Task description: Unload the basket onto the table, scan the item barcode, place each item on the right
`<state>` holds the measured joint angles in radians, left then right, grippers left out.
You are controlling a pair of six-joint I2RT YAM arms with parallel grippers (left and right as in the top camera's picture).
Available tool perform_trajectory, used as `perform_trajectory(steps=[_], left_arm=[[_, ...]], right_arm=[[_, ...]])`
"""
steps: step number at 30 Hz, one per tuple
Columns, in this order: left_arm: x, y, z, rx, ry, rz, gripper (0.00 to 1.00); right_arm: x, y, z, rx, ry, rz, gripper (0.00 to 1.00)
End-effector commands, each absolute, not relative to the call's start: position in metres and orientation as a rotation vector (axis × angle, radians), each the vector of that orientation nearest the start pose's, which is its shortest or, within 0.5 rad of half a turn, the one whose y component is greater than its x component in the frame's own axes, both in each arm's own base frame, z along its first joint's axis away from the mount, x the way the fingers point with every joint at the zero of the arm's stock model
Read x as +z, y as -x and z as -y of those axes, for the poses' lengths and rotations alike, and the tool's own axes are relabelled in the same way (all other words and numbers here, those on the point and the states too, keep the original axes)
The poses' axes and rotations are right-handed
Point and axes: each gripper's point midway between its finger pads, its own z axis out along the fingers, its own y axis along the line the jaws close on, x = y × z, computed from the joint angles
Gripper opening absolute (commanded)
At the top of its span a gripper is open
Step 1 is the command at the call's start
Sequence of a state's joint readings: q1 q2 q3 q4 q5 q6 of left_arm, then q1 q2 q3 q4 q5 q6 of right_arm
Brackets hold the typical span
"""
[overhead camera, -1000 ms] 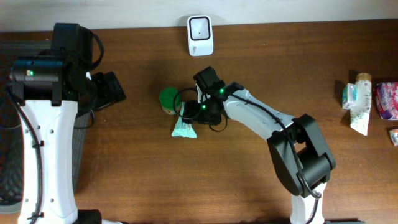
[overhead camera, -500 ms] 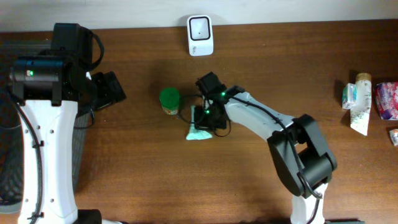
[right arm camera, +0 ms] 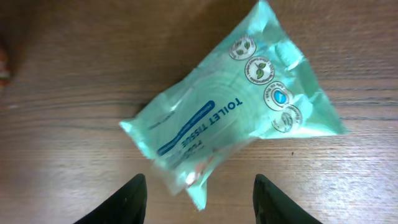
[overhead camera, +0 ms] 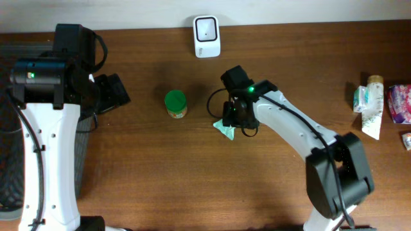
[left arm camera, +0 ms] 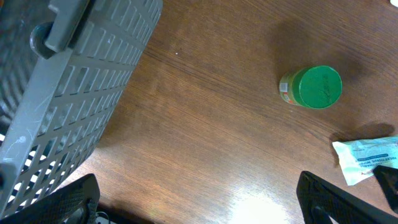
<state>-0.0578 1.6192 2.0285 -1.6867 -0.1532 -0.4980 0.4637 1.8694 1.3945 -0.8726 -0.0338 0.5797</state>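
A mint-green toilet tissue pack [overhead camera: 224, 131] [right arm camera: 230, 124] lies flat on the wooden table, right of centre. My right gripper [overhead camera: 234, 117] [right arm camera: 200, 202] hovers just over it, open; the pack's lower corner points into the gap between the fingers [right arm camera: 128, 200] without touching them. The pack's edge also shows in the left wrist view [left arm camera: 367, 158]. The white barcode scanner [overhead camera: 207, 28] stands at the table's far edge. My left gripper [overhead camera: 115, 90] [left arm camera: 199, 205] is wide open and holds nothing, at the left by the basket.
A green-lidded jar [overhead camera: 175, 103] [left arm camera: 316, 87] stands left of the pack. A grey slatted basket [left arm camera: 68, 93] is at the far left. A tube [overhead camera: 371, 106] and other packets [overhead camera: 399, 102] lie at the right edge.
The right arm moved the tissue pack to the right, away from the jar. Its jaws have narrowed but are still part open over the pack. The left arm is unchanged.
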Motion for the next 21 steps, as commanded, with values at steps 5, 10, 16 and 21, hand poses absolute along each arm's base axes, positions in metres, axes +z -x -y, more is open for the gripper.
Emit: perform_trajectory(steps=[5,10,16,21], left_arm=[[0.304,-0.303,-0.010,0.081,0.666,-2.712,0.99],[0.304,-0.303,-0.010,0.081,0.666,-2.712,0.99],[0.304,-0.303,-0.010,0.081,0.666,-2.712,0.99],[0.304,-0.303,-0.010,0.081,0.666,-2.712,0.99]], right_arm=[[0.111,-0.370,-0.190,0.304,-0.163,-2.792,0.61],[0.095,-0.374,-0.208,0.344,-0.084,-2.803,0.64],[0.076,-0.381,-0.225,0.204,0.039,-2.749,0.38],[0.049,-0.381,-0.219,0.129,0.005,-2.796,0.40]])
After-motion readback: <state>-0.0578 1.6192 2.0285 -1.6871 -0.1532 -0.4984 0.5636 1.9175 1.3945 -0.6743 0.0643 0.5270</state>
